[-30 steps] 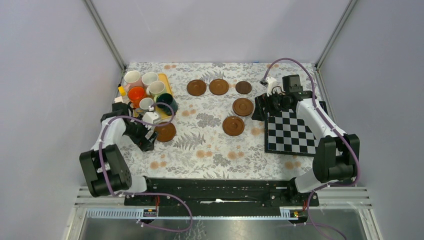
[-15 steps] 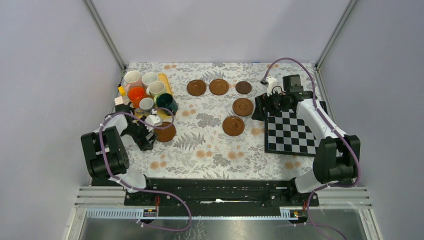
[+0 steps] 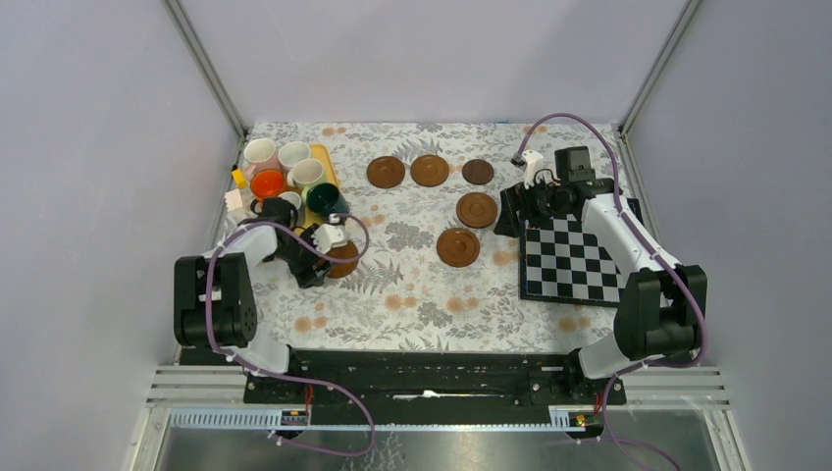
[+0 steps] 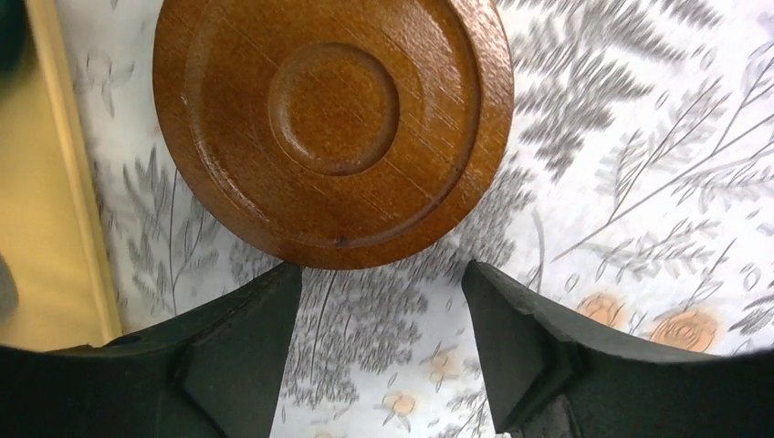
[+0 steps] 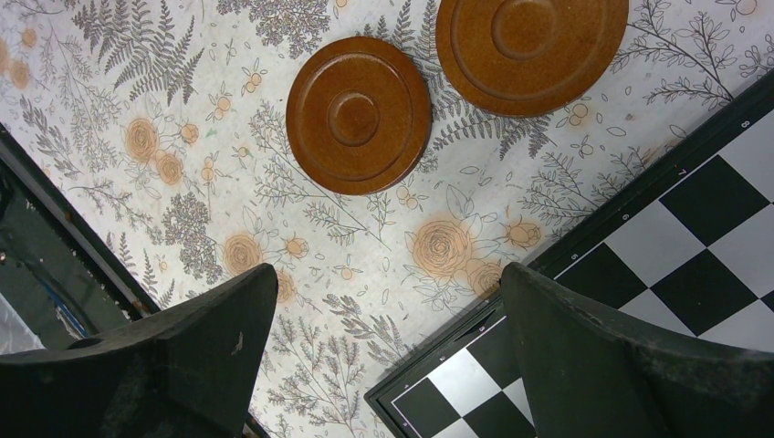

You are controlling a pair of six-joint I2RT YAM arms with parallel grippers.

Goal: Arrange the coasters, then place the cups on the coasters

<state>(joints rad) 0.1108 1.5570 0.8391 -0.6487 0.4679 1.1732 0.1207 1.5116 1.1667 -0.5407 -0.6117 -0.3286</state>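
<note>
As the coaster point(image 4: 333, 128) just beside the yellow tray point(image 4: 46, 228) looks light, stiff and slick, pinch its near raised rim; left gripper point(image 4: 379, 347) parted, empty, one finger pushing it right

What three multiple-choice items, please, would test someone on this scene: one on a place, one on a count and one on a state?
1. Where does the chessboard lie? A right side; B left side; C centre.
2. How many coasters show? A four; B six; C eight.
3. How is the right claw? A open, empty; B shut on a cup; C shut on a coaster.
Answers: 1 A, the top view shows it at the right edge; 2 B, five lie spread out and one sits by the left claw; 3 A, its jaws stand wide apart with nothing between.
</note>
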